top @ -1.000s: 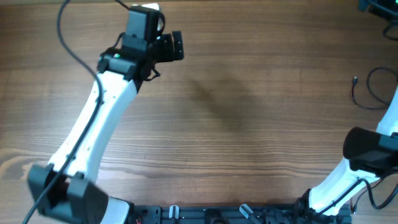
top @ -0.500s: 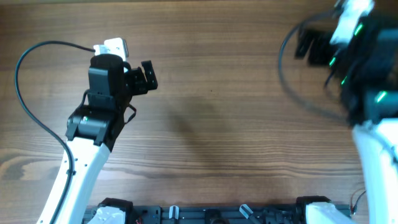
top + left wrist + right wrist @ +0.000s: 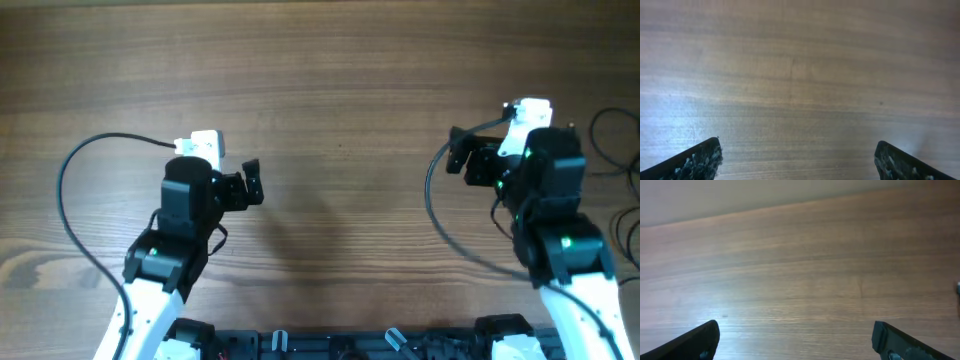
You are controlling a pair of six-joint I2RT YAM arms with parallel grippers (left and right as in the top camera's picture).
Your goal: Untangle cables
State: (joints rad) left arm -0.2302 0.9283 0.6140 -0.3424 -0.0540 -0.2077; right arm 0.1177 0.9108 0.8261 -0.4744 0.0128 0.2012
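Observation:
The cables show in the overhead view, as thin black strands (image 3: pixel 606 138) at the table's far right edge, partly hidden behind my right arm. My left gripper (image 3: pixel 254 185) is open and empty over bare wood at the left of centre. It also shows in the left wrist view (image 3: pixel 797 146) with its jaws wide apart and nothing between them. My right gripper (image 3: pixel 456 152) is open and empty, left of the strands and pointing away from them. In the right wrist view (image 3: pixel 796 327) it is open over bare wood.
A thicker black arm wire (image 3: pixel 66 205) loops out left of the left arm, and another (image 3: pixel 436 215) curves left of the right arm. The wooden table (image 3: pixel 340 90) stretches between the grippers. A black rail (image 3: pixel 340 345) runs along the near edge.
The left arm has drawn back from the far left toward the near edge. The right arm has swung in from the right edge and now covers part of the thin strands.

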